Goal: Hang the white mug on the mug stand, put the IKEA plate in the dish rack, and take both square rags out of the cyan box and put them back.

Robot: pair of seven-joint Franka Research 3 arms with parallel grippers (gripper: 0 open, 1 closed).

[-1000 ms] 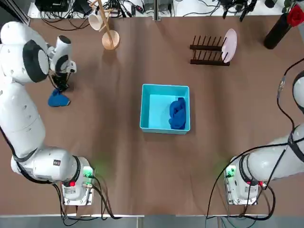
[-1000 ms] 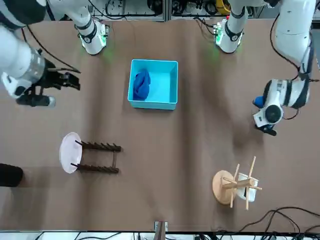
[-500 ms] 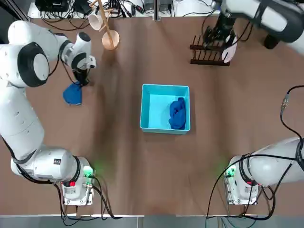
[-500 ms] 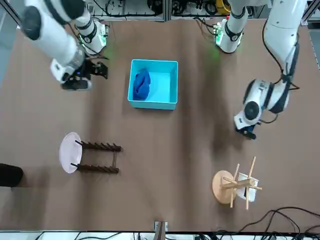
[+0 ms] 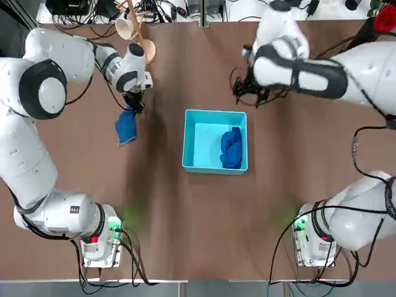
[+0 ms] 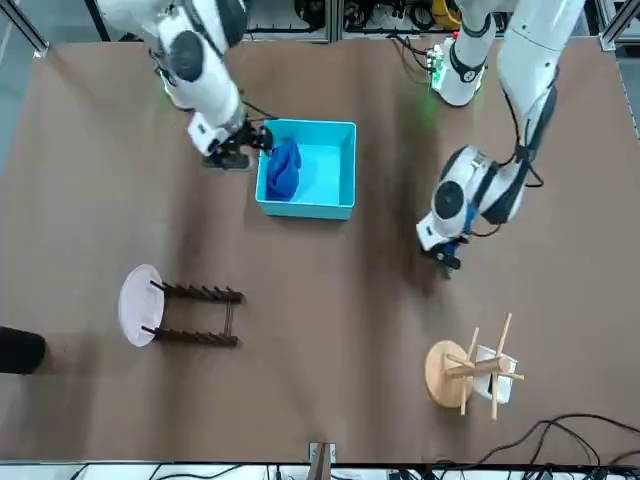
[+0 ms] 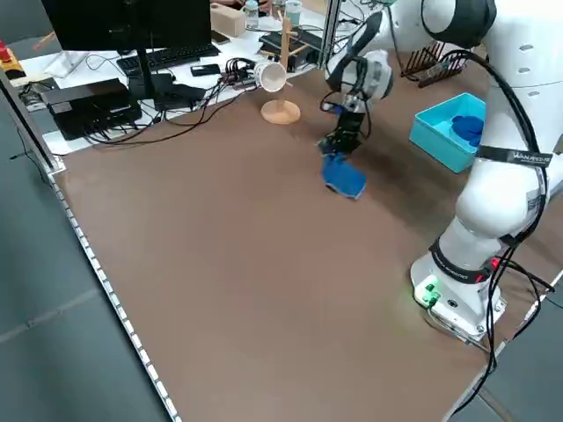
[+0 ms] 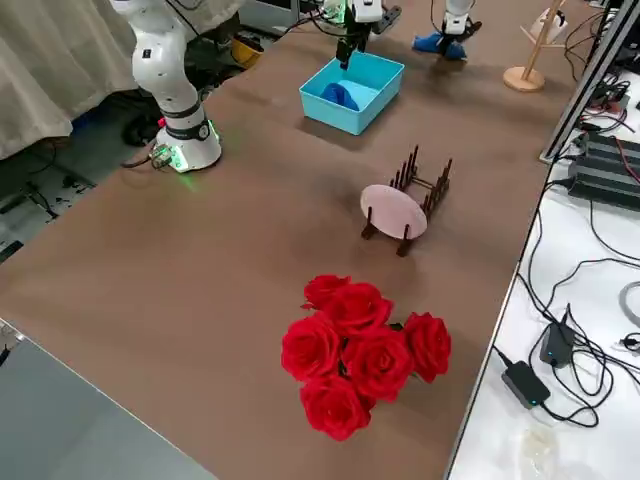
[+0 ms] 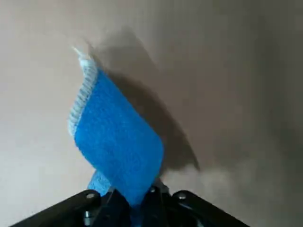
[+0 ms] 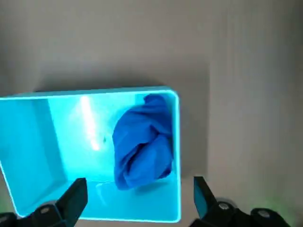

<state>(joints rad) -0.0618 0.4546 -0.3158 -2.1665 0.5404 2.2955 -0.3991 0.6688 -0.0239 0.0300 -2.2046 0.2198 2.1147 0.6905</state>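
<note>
Moved: left gripper (image 5: 132,104), pinched shut on one rag (image 5: 125,125), nearer the cyan box (image 5: 215,142); right gripper (image 10: 137,201) arrived above it, wide open, empty. I judged: release only once directly overhead.

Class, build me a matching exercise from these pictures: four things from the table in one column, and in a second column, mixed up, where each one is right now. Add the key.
Things:
1. white mug
2. IKEA plate
3. rag pinched by the left gripper, rag
4. second rag

Places:
A. lying inside the cyan box
B. standing on edge at one end of the dish rack
C. dangling above the table beside the box
D. hanging on a peg of the mug stand

Pairs: 1-D, 2-B, 3-C, 4-A
</note>
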